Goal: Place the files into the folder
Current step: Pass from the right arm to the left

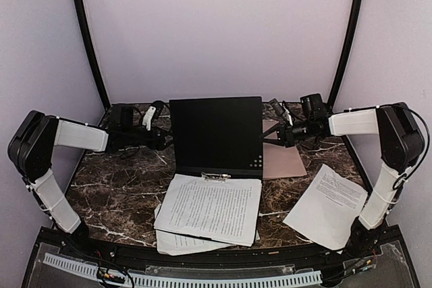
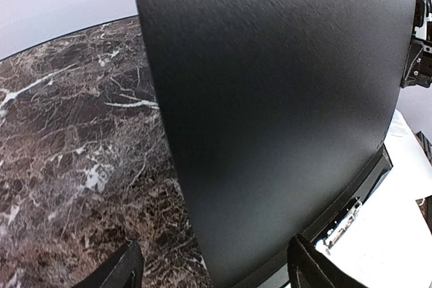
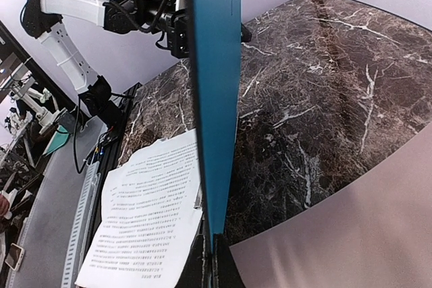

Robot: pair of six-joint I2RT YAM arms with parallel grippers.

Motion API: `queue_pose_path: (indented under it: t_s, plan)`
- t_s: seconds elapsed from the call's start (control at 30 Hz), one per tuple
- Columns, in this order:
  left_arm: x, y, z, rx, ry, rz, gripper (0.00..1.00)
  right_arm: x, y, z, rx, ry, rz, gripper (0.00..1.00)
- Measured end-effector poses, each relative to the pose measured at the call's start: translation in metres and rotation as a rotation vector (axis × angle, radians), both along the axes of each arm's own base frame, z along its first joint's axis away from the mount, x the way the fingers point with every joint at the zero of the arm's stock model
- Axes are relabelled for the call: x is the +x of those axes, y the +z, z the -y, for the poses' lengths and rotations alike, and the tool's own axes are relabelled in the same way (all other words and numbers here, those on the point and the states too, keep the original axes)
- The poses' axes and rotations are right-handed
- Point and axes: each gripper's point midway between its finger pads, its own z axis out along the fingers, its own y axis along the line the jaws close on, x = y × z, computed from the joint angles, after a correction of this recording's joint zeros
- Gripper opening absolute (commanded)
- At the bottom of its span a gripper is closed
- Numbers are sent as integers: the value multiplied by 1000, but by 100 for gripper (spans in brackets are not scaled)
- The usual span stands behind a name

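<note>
Right hand (image 1: pixel 275 133) pinches the upright teal folder (image 3: pixel 214 99); left hand (image 2: pixel 214 264) gapes. Files (image 1: pixel 212 208) look limp, slippery: take a free corner.

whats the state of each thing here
teal folder: open, cover upright
tan folder: flat, partly behind the cover
stacked sheets: flat before the cover
single sheet: flat, apart at right
left gripper: open, by the cover's left edge
right gripper: shut on the cover's right edge

Teal cover (image 3: pixel 216 99), tan folder (image 1: pixel 287 161), white files (image 1: pixel 212 207), marbled table (image 1: pixel 115 193)
</note>
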Motion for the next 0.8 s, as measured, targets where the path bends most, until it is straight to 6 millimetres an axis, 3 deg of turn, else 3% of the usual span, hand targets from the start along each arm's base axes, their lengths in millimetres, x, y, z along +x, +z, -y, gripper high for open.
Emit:
queue_pose_path:
  t_s: [0.13, 0.27, 0.4, 0.6, 0.63, 0.73, 0.8]
  plan:
    - [15, 6, 7, -32, -49, 17, 73, -2, 1, 0, 6, 12, -6, 0]
    - [25, 16, 18, -78, -122, 31, 65, -2, -4, -1, 5, 18, -24, 0]
    - [23, 23, 30, -138, -206, 30, 46, 0, -8, -1, -4, 15, -46, 0]
    - [13, 31, 38, -211, -283, 3, 9, 11, -11, -2, -29, -6, -58, 0]
    - [12, 32, 38, -222, -286, -3, 3, 14, -12, -2, -37, -16, -59, 3]
    - [5, 36, 38, -243, -313, 1, 1, 24, -15, 0, -69, -55, -66, 17]
    - [0, 39, 36, -247, -314, 0, 1, 31, -17, 1, -92, -86, -80, 32]
